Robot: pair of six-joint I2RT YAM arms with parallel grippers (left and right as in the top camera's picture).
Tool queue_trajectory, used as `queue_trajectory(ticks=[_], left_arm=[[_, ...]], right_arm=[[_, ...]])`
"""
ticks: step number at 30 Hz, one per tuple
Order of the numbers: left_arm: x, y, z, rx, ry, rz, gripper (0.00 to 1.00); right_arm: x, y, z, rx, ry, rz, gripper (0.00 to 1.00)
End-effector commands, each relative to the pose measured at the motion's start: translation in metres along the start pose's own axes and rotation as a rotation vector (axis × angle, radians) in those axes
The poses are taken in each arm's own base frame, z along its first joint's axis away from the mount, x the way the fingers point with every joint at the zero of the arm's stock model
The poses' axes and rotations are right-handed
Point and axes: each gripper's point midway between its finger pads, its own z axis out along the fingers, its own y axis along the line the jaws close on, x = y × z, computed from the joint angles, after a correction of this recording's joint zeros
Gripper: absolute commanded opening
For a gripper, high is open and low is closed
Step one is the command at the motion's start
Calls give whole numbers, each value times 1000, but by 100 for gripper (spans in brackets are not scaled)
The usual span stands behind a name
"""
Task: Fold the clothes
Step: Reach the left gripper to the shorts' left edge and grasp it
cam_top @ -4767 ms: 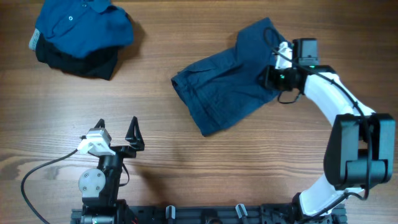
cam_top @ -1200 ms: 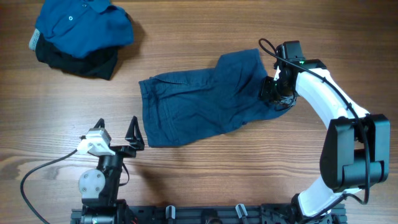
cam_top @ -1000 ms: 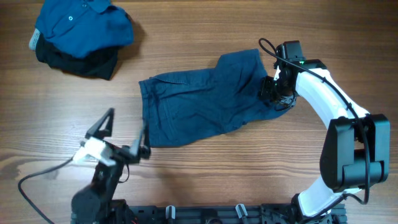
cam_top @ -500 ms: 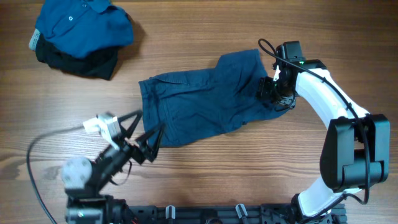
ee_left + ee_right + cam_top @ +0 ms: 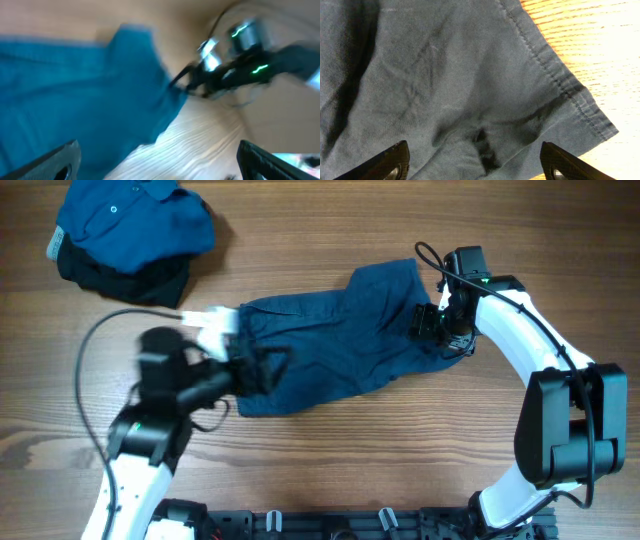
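Mid-table, between left and right edges: rumpled blue shorts [image 5: 340, 345]. Over the end nearer the left edge, left fingers [image 5: 265, 368], blurred, spread wide. Over the opposite end, right fingers [image 5: 435, 330], likewise spread apart.

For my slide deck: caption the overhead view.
Left claw and right claw open over navy shorts on a wooden table; folded clothes stacked far left.
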Motion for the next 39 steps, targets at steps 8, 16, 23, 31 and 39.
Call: queue_trajectory(ticks=[8, 16, 23, 31, 39], left_arm=[[-25, -16, 25, -485, -63, 298, 100], [-8, 24, 69, -552, 39, 171, 96], [29, 74, 97, -673, 153, -40, 4], [66, 94, 109, -717, 278, -149, 4], [89, 106, 122, -725, 349, -225, 4]], right_arm=[[4, 1, 4, -8, 20, -28, 88], [4, 1, 4, -8, 21, -29, 88], [3, 2, 4, -10, 14, -32, 32], [7, 24, 4, -139, 37, -106, 4], [6, 35, 3, -201, 33, -144, 4]])
